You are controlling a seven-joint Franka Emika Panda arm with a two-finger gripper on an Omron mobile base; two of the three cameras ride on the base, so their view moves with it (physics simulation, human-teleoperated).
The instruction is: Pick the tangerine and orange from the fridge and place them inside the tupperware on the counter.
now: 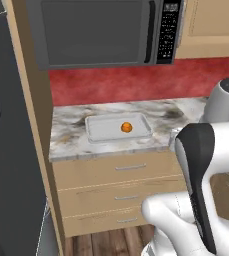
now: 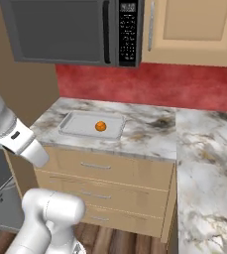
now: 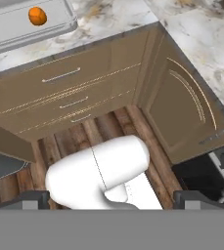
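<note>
Tupperware (image 1: pixel 100 131) sits on the counter (image 1: pixel 66 131), centre of the left base view, under the microwave (image 1: pixel 101 31). One small orange fruit (image 1: pixel 126 127) lies inside it, right of the tray's middle; can't tell whether it is the tangerine or the orange. In the right base view the tupperware (image 2: pixel 75 124) is left of centre on the counter (image 2: pixel 149 131), fruit (image 2: pixel 100 126) in its right half. Hand view: tupperware (image 3: pixel 15 24) at upper left, partly cut by the frame edge, fruit (image 3: pixel 37 15) in it near the top.

Fridge (image 1: pixel 8 150) fills the left side of the left base view, grey door face toward the camera, looks open from here. Lower left of the right base view shows a grey patch that may be fridge; unclear.

Gripper (image 3: pixel 111 197): two dark fingertips (image 3: pixel 30 197) at the bottom corners of the hand view, far apart, so the jaws stand wide with nothing between them. Hand looks down at the drawers (image 3: pixel 67 95) and the wood floor (image 3: pixel 118 124), well away from the tupperware.

Red backsplash (image 1: pixel 136 80) behind the counter. Tan cabinet (image 2: pixel 194 30) at upper right of the right base view. Arm (image 1: pixel 201 165) at lower right of the left base view, arm (image 2: pixel 16 134) at left of the right base view.
</note>
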